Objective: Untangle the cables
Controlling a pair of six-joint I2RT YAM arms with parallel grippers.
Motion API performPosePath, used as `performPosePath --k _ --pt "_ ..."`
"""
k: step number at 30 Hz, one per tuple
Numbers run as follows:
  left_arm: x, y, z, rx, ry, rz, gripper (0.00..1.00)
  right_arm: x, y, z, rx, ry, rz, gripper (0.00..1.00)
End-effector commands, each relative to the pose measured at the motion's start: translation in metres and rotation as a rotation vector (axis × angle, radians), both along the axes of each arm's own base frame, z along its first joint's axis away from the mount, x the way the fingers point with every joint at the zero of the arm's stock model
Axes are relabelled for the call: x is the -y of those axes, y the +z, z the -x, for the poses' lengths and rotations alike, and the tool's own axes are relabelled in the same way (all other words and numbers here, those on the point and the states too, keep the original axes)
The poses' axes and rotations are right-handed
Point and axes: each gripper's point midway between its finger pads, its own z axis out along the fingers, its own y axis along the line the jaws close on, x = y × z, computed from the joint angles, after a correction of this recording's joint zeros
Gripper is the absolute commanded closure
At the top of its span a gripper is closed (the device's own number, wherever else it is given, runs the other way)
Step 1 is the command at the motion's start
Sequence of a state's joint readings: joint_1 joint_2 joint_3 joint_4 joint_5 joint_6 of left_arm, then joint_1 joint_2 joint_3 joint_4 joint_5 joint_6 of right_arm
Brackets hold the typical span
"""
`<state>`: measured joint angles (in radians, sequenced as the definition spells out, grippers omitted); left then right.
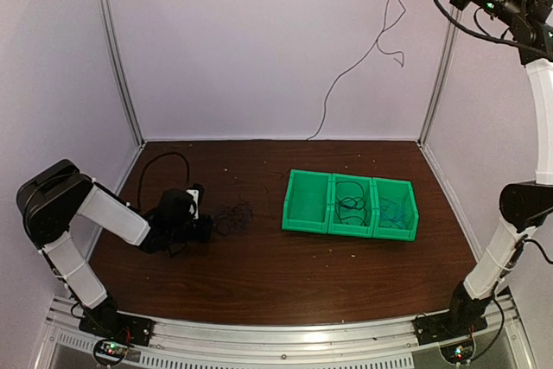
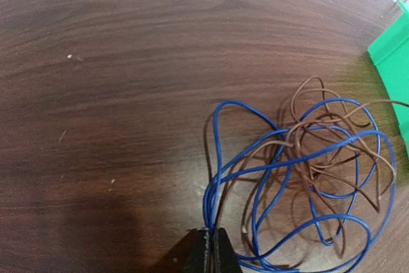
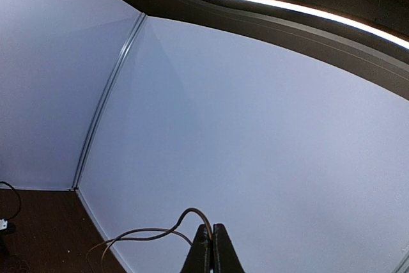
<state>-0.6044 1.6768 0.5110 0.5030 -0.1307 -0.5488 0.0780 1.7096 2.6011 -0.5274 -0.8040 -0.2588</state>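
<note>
Near the left edge, the left gripper (image 2: pixel 209 247) pinches the blue-and-brown tangle (image 2: pixel 300 177), knotted on the desk. At mid-desk, the green bins (image 1: pixel 298 224) hold coiled cables (image 1: pixel 350 199) in two compartments. Above the far right corner, the right gripper (image 3: pixel 211 238) is clamped on one strand (image 1: pixel 380 41), held aloft. Judgement: partly done.

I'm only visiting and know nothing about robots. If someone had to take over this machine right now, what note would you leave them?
Left gripper: shut, low at the table, pinching the edge of the tangle of blue and brown wires.
Right gripper: shut on one long wire, raised high. The wire hangs down toward the table's back edge.
Done: in the green bins, the middle compartment holds a black coil and the right one a bluish wire.
Left: the tangle is not yet pulled apart, and the long wire is not yet in a bin.
</note>
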Motion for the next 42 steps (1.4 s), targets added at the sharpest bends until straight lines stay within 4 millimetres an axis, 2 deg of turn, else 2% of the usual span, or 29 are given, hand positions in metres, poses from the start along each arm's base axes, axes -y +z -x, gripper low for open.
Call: performPosePath --k 1,4,8,12,17,18,21,23,26,31,37,42 --pt "-0.023 -0.026 0.007 -0.097 0.085 -0.029 1.0 0.05 0.035 0.013 0.114 -0.126 -0.039 1.0" --pt "-0.042 -0.033 0.016 -0.131 0.178 -0.044 1.0 0.072 0.048 0.025 0.139 -0.132 -0.066 1.0" --pt "-0.067 -0.032 0.022 -0.129 0.313 -0.057 1.0 0.075 0.042 0.024 0.12 -0.131 -0.058 1.0" --pt "-0.09 -0.022 0.026 -0.104 0.434 -0.076 1.0 0.081 0.048 0.024 0.137 -0.167 -0.081 1.0" --pt "-0.079 0.006 0.017 -0.019 0.363 -0.048 1.0 0.072 0.027 0.008 0.051 -0.055 -0.093 1.0" --pt "-0.077 0.009 0.015 -0.014 0.35 -0.048 0.98 0.071 0.018 0.002 0.023 -0.038 -0.105 1.0" --pt "-0.07 0.017 0.012 -0.002 0.322 -0.03 0.78 0.068 0.006 -0.01 -0.029 0.012 -0.131 1.0" --pt "-0.07 0.02 0.013 0.002 0.329 -0.015 0.69 0.065 -0.001 -0.016 -0.053 0.038 -0.144 1.0" --pt "-0.07 0.023 0.014 0.008 0.329 -0.003 0.6 0.05 -0.018 -0.026 -0.099 0.077 -0.138 1.0" --pt "-0.062 0.036 0.011 0.037 0.267 -0.005 0.54 -0.003 -0.057 -0.044 -0.165 0.097 -0.057 1.0" --pt "-0.062 0.054 0.008 0.075 0.262 -0.001 0.54 -0.048 -0.097 -0.064 -0.247 0.138 -0.014 1.0" --pt "-0.066 0.055 0.009 0.083 0.274 -0.023 0.53 -0.072 -0.119 -0.077 -0.284 0.149 0.015 1.0"
